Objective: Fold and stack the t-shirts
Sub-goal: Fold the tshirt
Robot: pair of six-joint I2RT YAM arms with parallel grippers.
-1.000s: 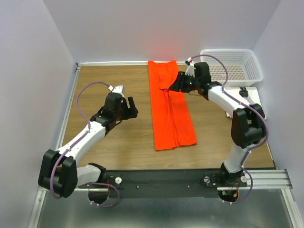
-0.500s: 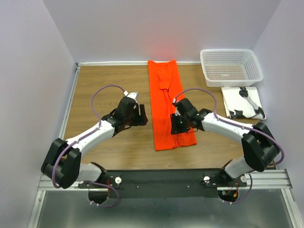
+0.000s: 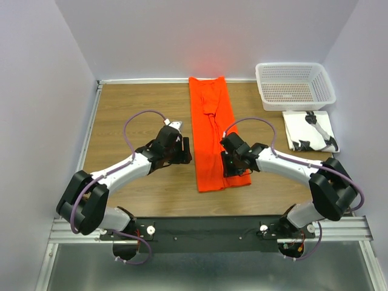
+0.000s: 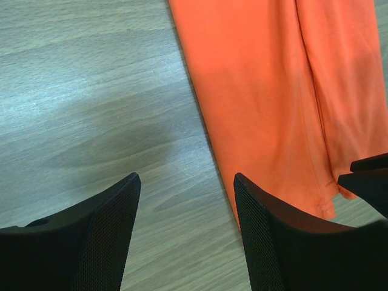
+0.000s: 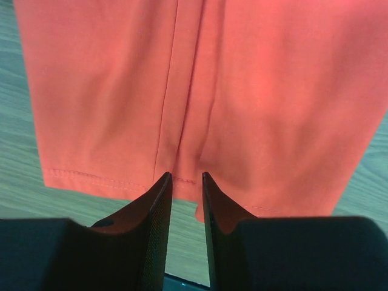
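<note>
one t-shirt (image 3: 213, 130) in view: bright orange-red, folded lengthwise into a narrow strip, flat on the middle of the worktop (image 3: 133, 109).
long axis: far edge to near edge, top end reaching the far edge, hem end short of the near edge.
left gripper (image 3: 184, 149): jaws spread wide, empty, low over bare wood just beside the strip's left edge, toward the hem end.
right gripper (image 3: 233, 165): over the right half of the strip near the hem, fingers drawn almost together with a thin gap left; no cloth seen pinched.
bearing from the claws: hem right at the right fingertips; cloth just to the right of the left claw.
nearer arm: right, above the fabric; left close by but off the cloth.
likely step: taking the hem end for a crosswise fold toward the far edge.
need: pinches level on the hem, so the strip doubles square along its length.
risk: thin cloth slipping, or only the top layer lifting.
basket (image 3: 295, 85): far right corner, well apart.
</note>
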